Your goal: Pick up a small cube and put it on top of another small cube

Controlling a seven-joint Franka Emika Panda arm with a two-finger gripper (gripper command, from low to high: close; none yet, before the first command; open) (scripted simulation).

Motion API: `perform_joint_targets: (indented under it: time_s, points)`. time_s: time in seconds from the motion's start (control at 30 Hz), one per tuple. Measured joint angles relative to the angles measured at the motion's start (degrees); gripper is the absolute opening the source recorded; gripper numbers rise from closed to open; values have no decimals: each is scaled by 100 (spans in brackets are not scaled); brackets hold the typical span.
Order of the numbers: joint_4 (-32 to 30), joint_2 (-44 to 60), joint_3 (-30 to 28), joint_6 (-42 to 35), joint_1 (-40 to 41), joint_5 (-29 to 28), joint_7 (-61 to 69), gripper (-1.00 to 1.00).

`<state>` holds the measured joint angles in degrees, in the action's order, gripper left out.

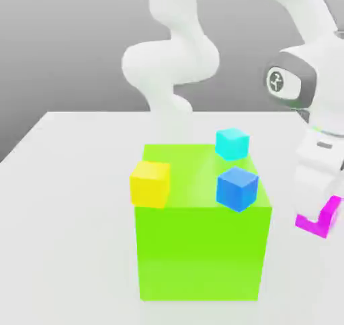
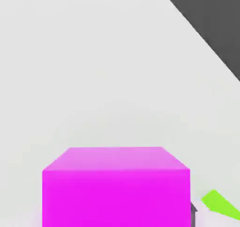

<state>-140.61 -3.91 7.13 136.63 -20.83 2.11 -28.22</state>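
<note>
Small cubes (image 1: pixel 150 184) lie around the top of the large block (image 1: pixel 198 250), which stands on the table (image 1: pixel 74 250)

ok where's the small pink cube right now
The magenta cube is at the exterior view's right, at the gripper's lower end, to the right of the big green cube.

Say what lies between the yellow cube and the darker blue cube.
Nothing stands between the yellow cube and the darker blue cube: the exterior view shows a bare stretch of the big green cube's top.
</note>
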Motion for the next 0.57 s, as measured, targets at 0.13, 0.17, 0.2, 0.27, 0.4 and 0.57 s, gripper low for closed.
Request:
perform_joint_targets:
  time_s: [0.13,0.17,0.2,0.27,0.4,0.57]
  points:
    - [256,-746,-265,-997,313,19,-166,-100]
    - [320,-931,-337,-1246,401,1,-226,-100]
    - [384,-1116,-406,-1493,492,-24,-291,-100]
    - [499,-1451,-534,-1943,673,-87,-425,-100]
    - [197,-1363,-613,-1557,833,-134,-493,-100]
    - [-32,-1227,-606,-1190,850,-133,-494,100]
